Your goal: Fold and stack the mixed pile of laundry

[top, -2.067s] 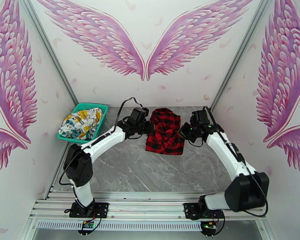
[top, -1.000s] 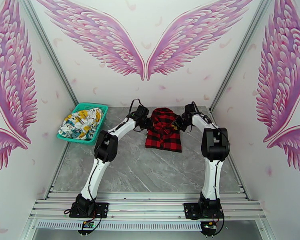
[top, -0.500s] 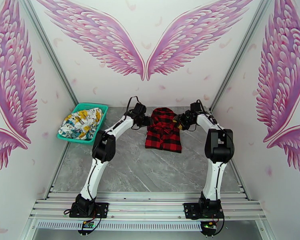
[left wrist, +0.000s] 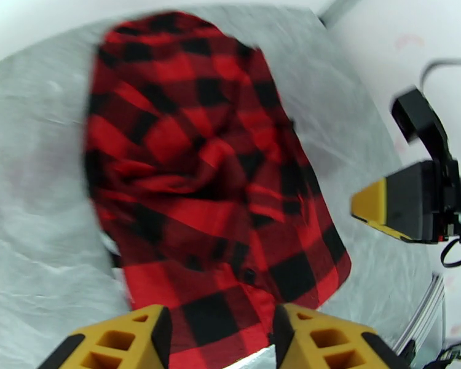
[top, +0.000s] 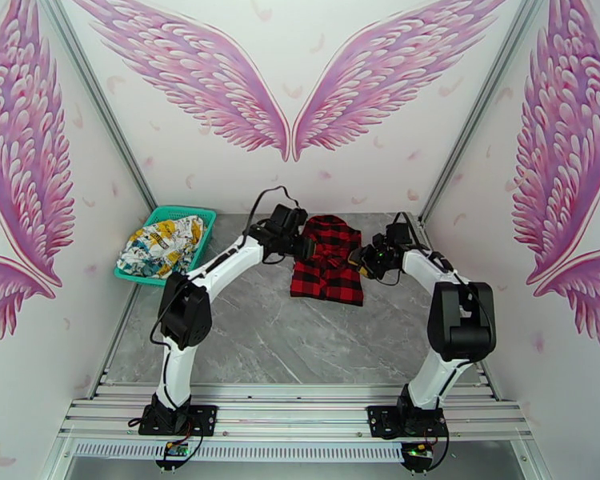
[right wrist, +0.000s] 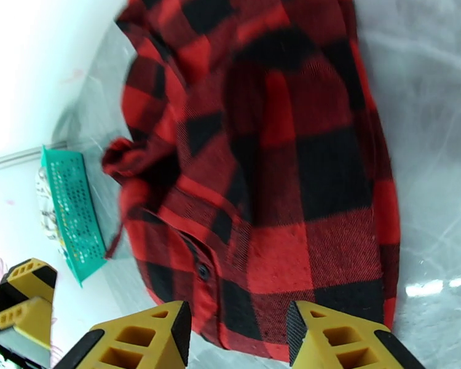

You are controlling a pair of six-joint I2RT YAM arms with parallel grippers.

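Note:
The red-and-black plaid garment [top: 328,262] lies folded on the grey table toward the back; it also lies below both wrist cameras [left wrist: 206,173] [right wrist: 273,149]. My left gripper [top: 304,248] hovers at its left edge, open, the cloth's hem lying loose under the gap [left wrist: 221,339]. At its right edge hovers my right gripper [top: 356,262], open too, its fingers apart above the near hem [right wrist: 236,339]. The white garment with yellow and blue print [top: 162,246] lies crumpled in the teal basket.
The teal mesh basket [top: 180,210] stands at the back left of the table, also seen side-on [right wrist: 77,210]. Winged walls close in the back and both sides. Bare grey table [top: 300,338] stretches in front of the plaid garment.
Both grippers opened, let go of the plaid garment and drew back slightly toward me. The arms' elbows swung outward and lower. The garment stays flat.

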